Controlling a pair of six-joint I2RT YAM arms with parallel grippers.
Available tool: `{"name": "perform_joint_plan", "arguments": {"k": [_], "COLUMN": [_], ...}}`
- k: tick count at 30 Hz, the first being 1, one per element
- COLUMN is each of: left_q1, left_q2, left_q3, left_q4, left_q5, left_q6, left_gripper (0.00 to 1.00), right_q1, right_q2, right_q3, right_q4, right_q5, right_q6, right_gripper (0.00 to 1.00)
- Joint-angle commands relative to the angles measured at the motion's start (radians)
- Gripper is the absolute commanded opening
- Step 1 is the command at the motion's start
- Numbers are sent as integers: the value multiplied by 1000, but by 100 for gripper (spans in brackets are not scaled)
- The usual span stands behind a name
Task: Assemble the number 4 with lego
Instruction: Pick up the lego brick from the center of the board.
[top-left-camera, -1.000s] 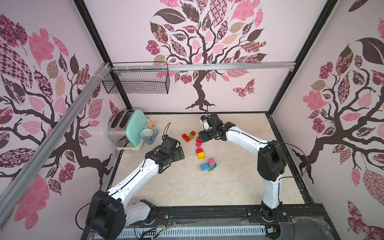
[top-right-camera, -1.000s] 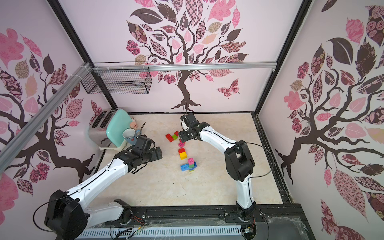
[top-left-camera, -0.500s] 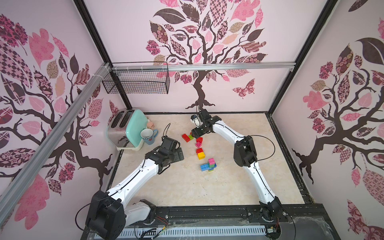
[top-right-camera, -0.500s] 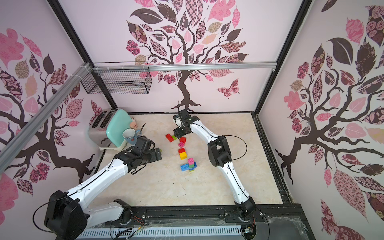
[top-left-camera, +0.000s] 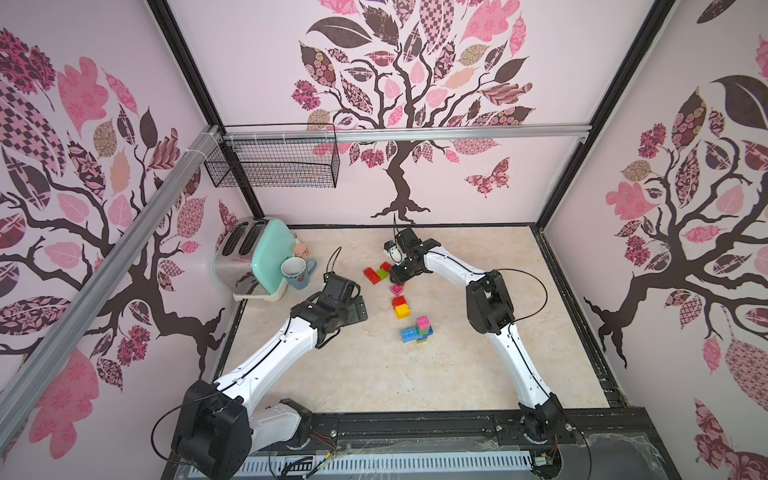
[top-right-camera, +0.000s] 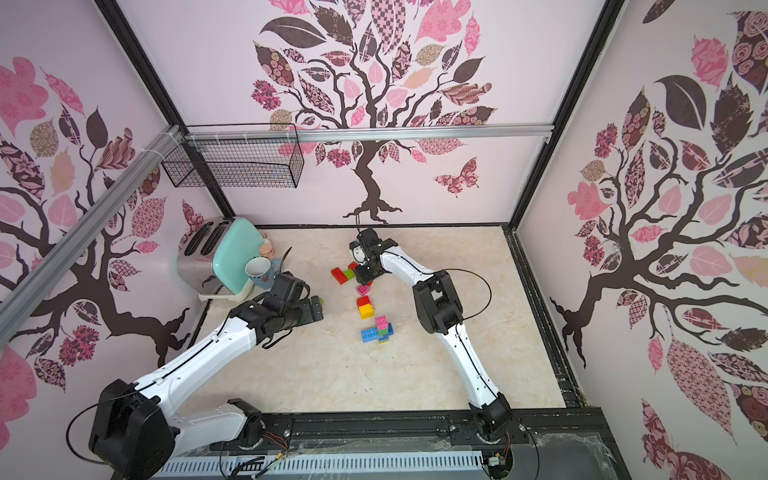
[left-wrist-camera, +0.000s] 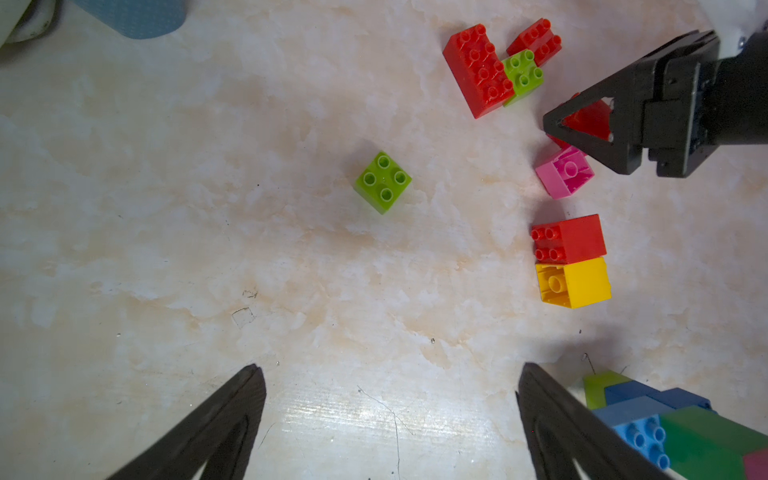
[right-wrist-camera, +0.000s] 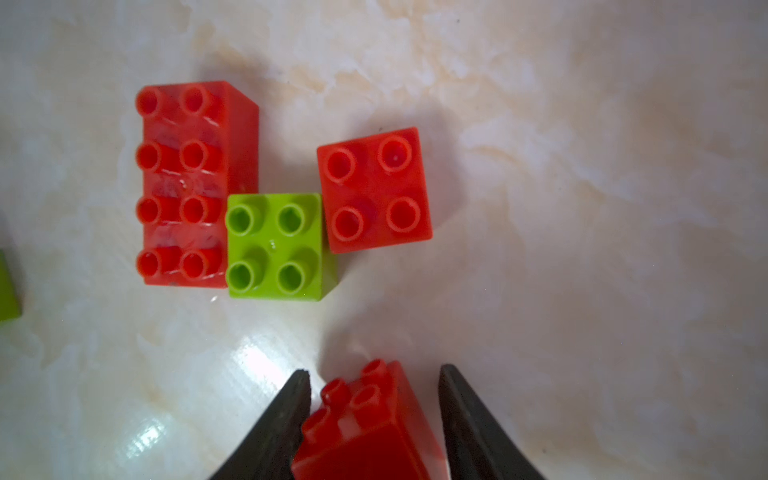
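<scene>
Moved since earlier: right gripper (right-wrist-camera: 374, 374) is shifted onto the far brick cluster, and its jaws are drawn narrower.
Right gripper: black tapered fingers are set either side of a tilted red 2x2 brick (right-wrist-camera: 365, 428); a sliver of gap is seen at one tip, so a firm grip cannot be told.
Left gripper (left-wrist-camera: 390, 374): spread wide, nothing between its jaws, held above the marbled tabletop (top-left-camera: 353, 374).
Far cluster: glossy red 2x4 brick (right-wrist-camera: 187, 187) is touched by a lime 2x2 brick (right-wrist-camera: 276, 245); a second red square brick (right-wrist-camera: 374, 189) is set just beside, all studs up.
Loose pieces: lone lime brick (left-wrist-camera: 383, 183) is set apart; pink brick (left-wrist-camera: 565, 172) is laid on its side, hollow showing; red-and-yellow pair (left-wrist-camera: 573, 278) is joined face to face.
Built part: blue, green and pink stack (top-left-camera: 417, 328) is seen in both top views.
</scene>
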Motion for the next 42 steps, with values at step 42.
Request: {"name": "perform_joint_plan", "arguments": {"k": [42], "left_q1": [5], "left_q2": [13], "left_q3": [-53], "left_q4": [21], "left_q5": [21], "left_q6": [17], "left_gripper": [98], "right_q1": [1], "right_q2": [-111], "right_q3": [-162], "right_q4": [-47], "right_q5": [-43], "right_q6": [-225], "right_gripper": [62]}}
